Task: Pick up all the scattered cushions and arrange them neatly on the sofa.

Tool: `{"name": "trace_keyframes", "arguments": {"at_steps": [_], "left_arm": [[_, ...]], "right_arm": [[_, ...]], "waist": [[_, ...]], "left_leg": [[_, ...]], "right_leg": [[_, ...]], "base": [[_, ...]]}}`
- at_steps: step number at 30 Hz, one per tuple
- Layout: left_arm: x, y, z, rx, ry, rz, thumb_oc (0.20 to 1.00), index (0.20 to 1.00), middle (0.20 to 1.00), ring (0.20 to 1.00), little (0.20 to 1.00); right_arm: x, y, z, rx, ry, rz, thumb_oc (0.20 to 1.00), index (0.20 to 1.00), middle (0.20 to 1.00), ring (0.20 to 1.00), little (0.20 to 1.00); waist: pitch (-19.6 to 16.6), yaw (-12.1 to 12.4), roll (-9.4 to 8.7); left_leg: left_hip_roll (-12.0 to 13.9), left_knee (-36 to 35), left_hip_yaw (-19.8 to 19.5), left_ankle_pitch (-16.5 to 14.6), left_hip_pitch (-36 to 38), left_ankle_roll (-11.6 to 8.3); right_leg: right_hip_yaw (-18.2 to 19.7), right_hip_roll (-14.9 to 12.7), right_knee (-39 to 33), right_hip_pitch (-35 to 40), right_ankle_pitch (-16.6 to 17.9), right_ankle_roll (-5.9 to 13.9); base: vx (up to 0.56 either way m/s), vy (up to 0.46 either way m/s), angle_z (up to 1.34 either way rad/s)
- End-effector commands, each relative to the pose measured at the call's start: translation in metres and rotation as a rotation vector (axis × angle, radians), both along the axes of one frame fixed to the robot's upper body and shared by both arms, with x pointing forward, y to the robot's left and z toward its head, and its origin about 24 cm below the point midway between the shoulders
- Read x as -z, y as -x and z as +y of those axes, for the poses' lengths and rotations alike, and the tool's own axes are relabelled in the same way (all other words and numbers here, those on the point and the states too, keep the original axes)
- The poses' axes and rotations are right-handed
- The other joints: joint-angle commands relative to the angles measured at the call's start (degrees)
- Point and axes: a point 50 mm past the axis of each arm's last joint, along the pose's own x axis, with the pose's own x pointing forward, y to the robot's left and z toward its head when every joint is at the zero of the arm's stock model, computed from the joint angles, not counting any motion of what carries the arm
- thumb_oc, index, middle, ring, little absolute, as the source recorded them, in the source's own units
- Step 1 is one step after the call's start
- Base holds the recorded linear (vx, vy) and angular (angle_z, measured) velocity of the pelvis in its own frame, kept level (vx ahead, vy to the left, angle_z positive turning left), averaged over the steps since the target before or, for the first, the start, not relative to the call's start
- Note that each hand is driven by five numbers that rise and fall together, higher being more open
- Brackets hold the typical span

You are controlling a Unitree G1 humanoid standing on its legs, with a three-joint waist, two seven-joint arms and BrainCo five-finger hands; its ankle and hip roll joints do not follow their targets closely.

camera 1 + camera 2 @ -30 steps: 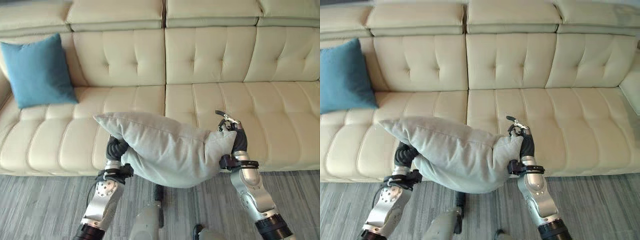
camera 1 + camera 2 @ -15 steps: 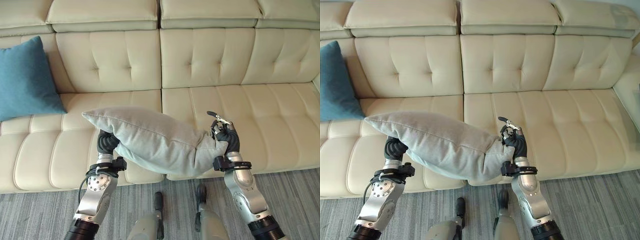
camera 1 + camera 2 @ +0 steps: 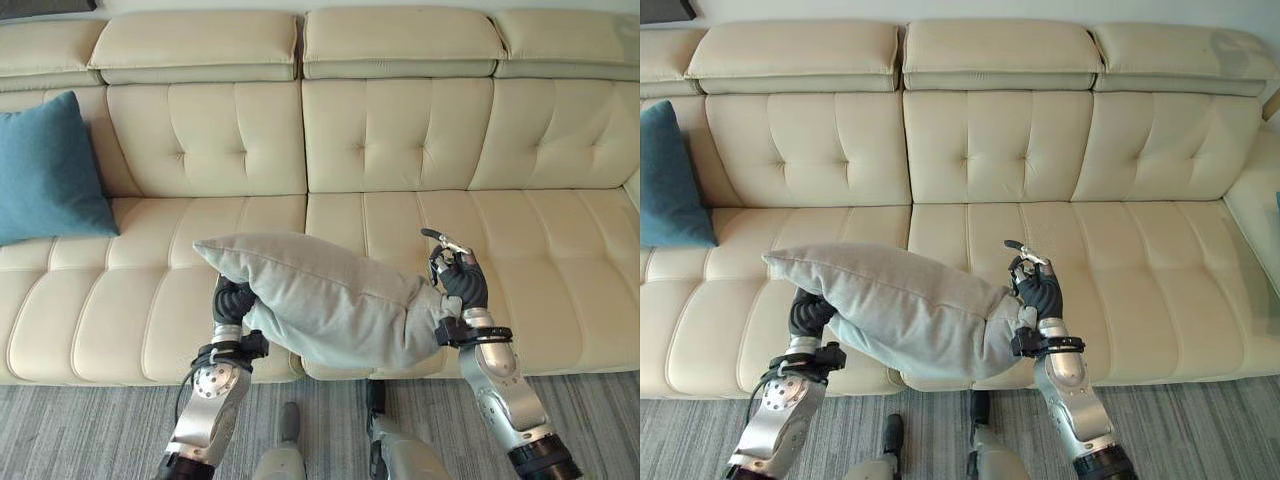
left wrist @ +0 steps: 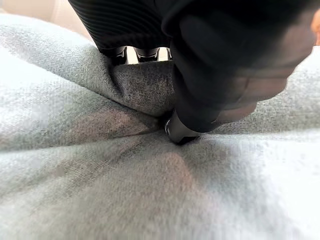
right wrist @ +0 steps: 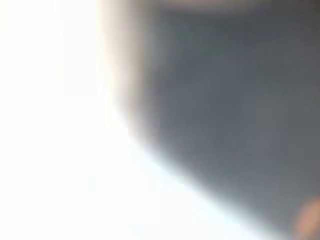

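Left eye view: the grey cushion hangs between the two hands, in front of the sofa and over the front edge of its seat, near the seam between the middle seat pads. The left hand is tucked under the cushion's left end; the left wrist view shows its thumb pressed deep into the cloth with a fold pinched against the fingers, so it is clamped on the cushion. The right hand sits against the cushion's right end, where the fabric bunches at its wrist; its fingers look curled, but whether they truly grip the cloth cannot be told.

The cushion appears light, soft and loosely stuffed: it sags in the middle and dents wherever it is pressed. The woven cover should give good friction, and nothing about it looks fragile. It is best held at both ends or corners, since a one-sided hold would probably let it droop and fold.

Its long axis runs roughly parallel to the sofa's front edge, left corner raised and pointing left, right end lower. A blue cushion leans upright against the sofa's back at its far left.
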Motion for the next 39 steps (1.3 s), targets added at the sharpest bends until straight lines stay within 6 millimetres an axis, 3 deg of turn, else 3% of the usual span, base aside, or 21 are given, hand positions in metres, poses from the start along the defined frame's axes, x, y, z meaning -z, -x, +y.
{"name": "trace_keyframes", "arguments": {"at_steps": [1, 2, 3, 4, 6, 9, 10, 11, 13, 19, 21, 27, 29, 30, 32, 35, 37, 38, 39], "left_arm": [[-0.07, -0.026, -0.032, 0.088, -0.03, -0.333, 0.2, 0.2, 0.2, 0.2, 0.2], [-0.077, -0.032, -0.038, 0.097, -0.04, -0.353, 0.2, 0.2, 0.2, 0.2, 0.2], [-0.1, -0.05, -0.049, 0.094, -0.07, -0.414, 0.2, 0.2, 0.2, 0.2, 0.2], [-0.101, -0.051, -0.049, 0.093, -0.07, -0.419, 0.2, 0.2, 0.2, 0.2, 0.2], [-0.132, -0.069, -0.056, 0.081, -0.118, -0.495, 0.2, 0.2, 0.2, 0.2, 0.2], [-0.188, -0.093, -0.068, 0.047, -0.154, -0.61, 0.2, 0.2, 0.2, 0.2, 0.2], [-0.189, -0.093, -0.068, 0.047, -0.154, -0.613, 0.2, 0.2, 0.2, 0.2, 0.2], [-0.22, -0.1, -0.072, 0.011, -0.17, -0.673, 0.2, 0.2, 0.2, 0.2, 0.2], [-0.245, -0.104, -0.077, -0.033, -0.167, -0.716, 0.2, 0.2, 0.2, 0.2, 0.2], [-0.282, -0.109, -0.075, -0.13, -0.153, -0.765, 0.2, 0.2, 0.2, 0.2, 0.2], [-0.288, -0.109, -0.073, -0.144, -0.155, -0.776, 0.2, 0.2, 0.2, 0.2, 0.2], [-0.294, -0.108, -0.04, -0.227, -0.237, -0.798, 0.2, 0.2, 0.2, 0.2, 0.2], [-0.287, -0.105, -0.031, -0.236, -0.247, -0.799, 0.2, 0.2, 0.2, 0.2, 0.2], [-0.283, -0.101, -0.023, -0.252, -0.272, -0.81, 0.2, 0.2, 0.2, 0.2, 0.2], [-0.281, -0.101, -0.023, -0.25, -0.275, -0.807, 0.2, 0.2, 0.2, 0.2, 0.2], [-0.271, -0.094, -0.011, -0.272, -0.317, -0.816, 0.2, 0.2, 0.2, 0.2, 0.2], [-0.255, -0.092, -0.004, -0.28, -0.318, -0.789, 0.2, 0.2, 0.2, 0.2, 0.2], [-0.226, -0.088, 0.003, -0.282, -0.297, -0.729, 0.2, 0.2, 0.2, 0.2, 0.2], [-0.223, -0.088, 0.003, -0.281, -0.299, -0.722, 0.2, 0.2, 0.2, 0.2, 0.2]], "right_arm": [[-0.048, -0.019, 0.031, -0.031, 0.016, -0.223, 0.2, 0.2, 0.2, 0.2, 0.2], [-0.057, -0.026, 0.035, -0.028, 0.032, -0.245, 0.2, 0.2, 0.2, 0.2, 0.2], [-0.078, -0.043, 0.043, -0.013, 0.075, -0.293, 0.2, 0.2, 0.2, 0.2, 0.2], [-0.079, -0.044, 0.044, -0.012, 0.075, -0.298, 0.2, 0.2, 0.2, 0.2, 0.2], [-0.11, -0.061, 0.046, 0.024, 0.123, -0.367, 0.2, 0.2, 0.2, 0.2, 0.2], [-0.178, -0.083, 0.044, 0.109, 0.187, -0.506, 0.2, 0.2, 0.2, 0.2, 0.2], [-0.18, -0.083, 0.044, 0.11, 0.187, -0.51, 0.2, 0.2, 0.2, 0.2, 0.2], [-0.22, -0.088, 0.047, 0.155, 0.213, -0.592, 0.2, 0.2, 0.2, 0.2, 0.2], [-0.247, -0.092, 0.05, 0.183, 0.195, -0.618, 0.2, 0.2, 0.2, 0.2, 0.2], [-0.281, -0.094, 0.056, 0.226, 0.227, -0.66, 0.2, 0.2, 0.2, 0.2, 0.2], [-0.284, -0.094, 0.057, 0.232, 0.234, -0.67, 0.2, 0.2, 0.2, 0.2, 0.2], [-0.278, -0.092, 0.047, 0.267, 0.223, -0.68, 0.2, 0.2, 0.2, 0.2, 0.2], [-0.265, -0.09, 0.037, 0.289, 0.177, -0.671, 1.0, 1.0, 1.0, 1.0, 1.0], [-0.25, -0.089, 0.019, 0.348, 0.111, -0.653, 1.0, 1.0, 1.0, 1.0, 1.0], [-0.248, -0.088, 0.018, 0.35, 0.11, -0.65, 1.0, 1.0, 1.0, 1.0, 1.0], [-0.216, -0.085, -0.02, 0.51, 0.021, -0.608, 1.0, 1.0, 1.0, 1.0, 1.0], [-0.194, -0.083, -0.034, 0.595, 0.004, -0.565, 1.0, 1.0, 1.0, 1.0, 1.0], [-0.153, -0.081, -0.047, 0.655, -0.012, -0.448, 1.0, 1.0, 1.0, 1.0, 1.0], [-0.15, -0.08, -0.047, 0.655, -0.009, -0.441, 1.0, 1.0, 1.0, 1.0, 1.0]], "waist": [[-1.96, 0.71, -1.48], [-1.44, 0.89, -1.81], [0.08, 1.27, -2.47], [0.22, 1.25, -2.47], [1.72, 1.54, -3.01], [3.91, 1.63, -3.82], [3.95, 1.57, -3.83], [5.25, 1.56, -4.44], [6.09, 1.57, -4.96], [7.11, 1.45, -6.06], [7.12, 1.32, -6.19], [6.3, 0.67, -6.21], [5.78, 0.31, -5.95], [5.28, -0.11, -5.4], [5.05, -0.09, -5.57], [4.1, -0.87, -4.71], [3.4, -1.05, -4.35], [2.6, -1.46, -3.81], [2.33, -1.42, -3.83]], "left_leg": [[-1.86, 1.59, -0.5, -3.09, -1.61, -0.35], [-1.83, 1.99, -0.64, -3.05, -2.52, -0.43], [-1.74, 3.46, -1.04, -2.93, -5.49, -0.63], [-1.75, 3.68, -1.07, -2.99, -5.8, -0.63], [-1.68, 5.53, -1.58, -2.83, -9.08, -0.95], [-1.86, 8.99, -2.24, -3.29, -14.09, -1.41], [-1.94, 8.97, -2.29, -2.99, -14.4, -1.37], [-1.79, 10.71, -2.5, -3.21, -17.26, -1.61], [-1.47, 11.45, -2.89, -3.53, -19.13, -1.89], [-0.86, 10.6, -3.23, -2.49, -21.54, -2.64], [-0.81, 10.08, -3.31, -2.2, -21.58, -2.73], [-0.94, 5.01, -3.27, -0.51, -19.42, -2.93], [-1.21, 3.39, -3.15, 0.31, -18.24, -2.84], [-1.41, 2.05, -3.04, 0.13, -16.69, -2.88], [-1.54, 1.88, -3.08, 0.66, -16.89, -2.81], [-1.87, 0.16, -2.43, 0.42, -14.68, -2.6], [-1.99, -0.1, -2.14, 0.02, -13.82, -2.44], [-2.0, -0.34, -1.47, -0.6, -12.31, -2.23], [-2.0, -0.38, -1.41, -0.65, -12.08, -2.21]], "right_leg": [[0.85, -2.83, 2.18, 4.87, -12.33, 2.19], [0.88, -2.82, 2.78, 3.99, -12.4, 2.1], [0.96, -3.02, 4.41, 1.31, -12.35, 2.01], [0.95, -3.04, 4.59, 1.02, -12.4, 2.0], [1.04, -3.35, 6.26, -2.05, -12.26, 1.94], [1.08, -3.53, 9.25, -6.66, -12.71, 1.85], [1.05, -3.6, 9.18, -6.92, -12.44, 1.87], [0.87, -3.72, 10.68, -9.76, -12.56, 1.97], [0.69, -3.54, 11.28, -11.68, -12.73, 2.12], [0.14, -3.11, 11.12, -14.45, -12.31, 2.26], [0.21, -2.98, 10.85, -14.63, -12.18, 2.27], [1.02, -2.32, 8.21, -13.71, -11.29, 2.67], [1.11, -2.26, 7.08, -12.99, -10.69, 2.79], [1.21, -2.13, 6.34, -11.78, -10.89, 2.99], [1.17, -2.24, 6.06, -11.9, -10.4, 3.03], [1.24, -2.46, 4.73, -10.08, -10.03, 3.42], [1.38, -2.6, 4.03, -9.21, -9.75, 3.52], [1.52, -3.01, 3.41, -7.88, -9.53, 3.48], [1.56, -3.01, 3.3, -7.65, -9.52, 3.49]], "base": [[-0.06, -0.04, 0.23], [-0.14, -0.083, 0.2], [-0.12, -0.06, 0.11], [-0.15, -0.064, 0.19], [-0.11, -0.042, 0.21], [-0.08, -0.034, 0.12], [-0.07, -0.045, 0.07], [-0.05, -0.042, 0.0], [-0.03, -0.046, 0.02], [0.01, -0.031, 0.05], [0.02, -0.029, 0.09], [0.04, -0.006, 0.02], [0.07, 0.039, -0.02], [0.06, 0.042, -0.01], [0.02, 0.016, 0.01], [0.02, 0.042, 0.02], [0.04, 0.067, -0.08], [0.04, 0.068, -0.18], [0.04, 0.066, -0.22]]}}
